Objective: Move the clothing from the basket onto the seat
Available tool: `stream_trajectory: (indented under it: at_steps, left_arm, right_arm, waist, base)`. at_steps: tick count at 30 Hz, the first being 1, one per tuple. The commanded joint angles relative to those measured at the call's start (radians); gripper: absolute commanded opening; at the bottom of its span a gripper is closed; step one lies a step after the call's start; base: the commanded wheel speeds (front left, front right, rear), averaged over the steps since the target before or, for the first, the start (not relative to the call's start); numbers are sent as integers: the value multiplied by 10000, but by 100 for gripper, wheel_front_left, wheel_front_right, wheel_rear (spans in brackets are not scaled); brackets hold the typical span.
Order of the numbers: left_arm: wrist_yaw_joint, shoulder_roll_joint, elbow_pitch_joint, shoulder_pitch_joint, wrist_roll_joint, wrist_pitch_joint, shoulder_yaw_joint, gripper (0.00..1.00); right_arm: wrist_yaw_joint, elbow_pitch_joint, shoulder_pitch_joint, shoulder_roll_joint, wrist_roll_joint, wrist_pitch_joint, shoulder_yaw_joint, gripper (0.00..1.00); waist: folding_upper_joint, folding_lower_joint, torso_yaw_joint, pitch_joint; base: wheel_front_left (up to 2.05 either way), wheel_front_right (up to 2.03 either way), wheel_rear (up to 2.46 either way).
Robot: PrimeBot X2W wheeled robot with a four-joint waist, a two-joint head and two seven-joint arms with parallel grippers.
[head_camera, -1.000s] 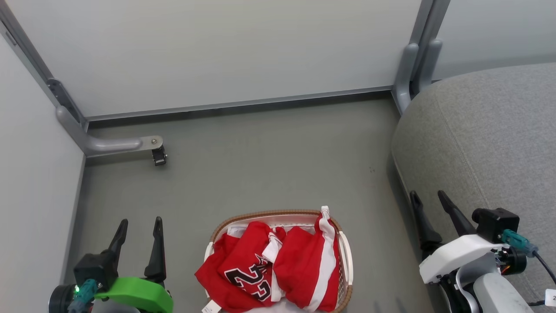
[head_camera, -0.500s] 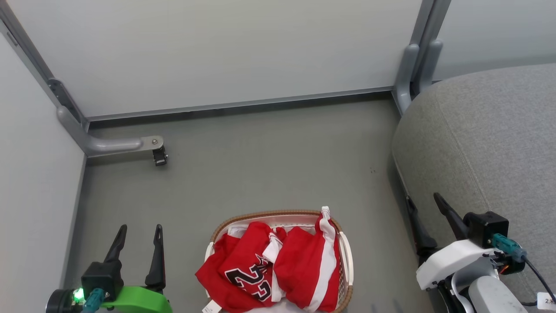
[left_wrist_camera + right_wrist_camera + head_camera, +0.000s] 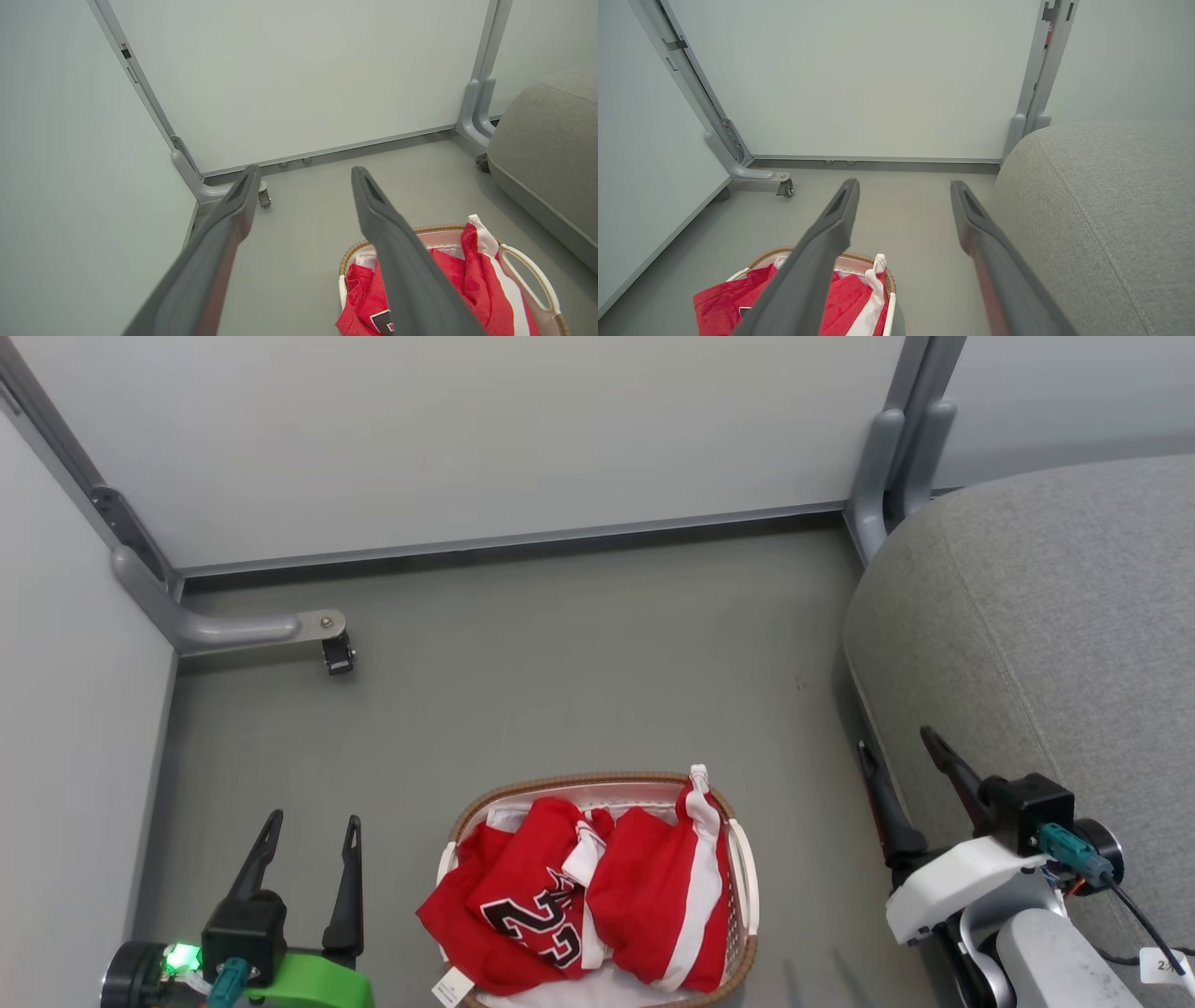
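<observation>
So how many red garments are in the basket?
2 visible: the numbered jersey on the left of the basket, the striped piece on its right. More may lie hidden beneath.

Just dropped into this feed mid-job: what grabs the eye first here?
The red clothing heaped in the basket, low in the middle of the head view, with a black-and-white 23 showing. The big grey seat bulks at the right. The left gripper at lower left and the right gripper beside the seat both have their fingers spread, holding nothing.
</observation>
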Motion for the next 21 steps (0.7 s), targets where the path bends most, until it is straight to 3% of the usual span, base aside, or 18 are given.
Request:
stream_trajectory:
  at_steps: [1, 21]
  left_arm:
    - [-28, -19, -48, -200, 264, -80, -51, 100]
    - [-145, -82, 393, -1713, 588, -97, -818, 100]
  right_arm:
    - [0, -78, -175, -96, -204, -89, 10, 100]
    - [-1, -1113, -1196, 56, -410, -106, -444, 100]
  waist:
    - [0, 0, -6, 251]
    - [0, 0, -275, 2520]
  base:
    - [0, 0, 0]
    - [0, 0, 0]
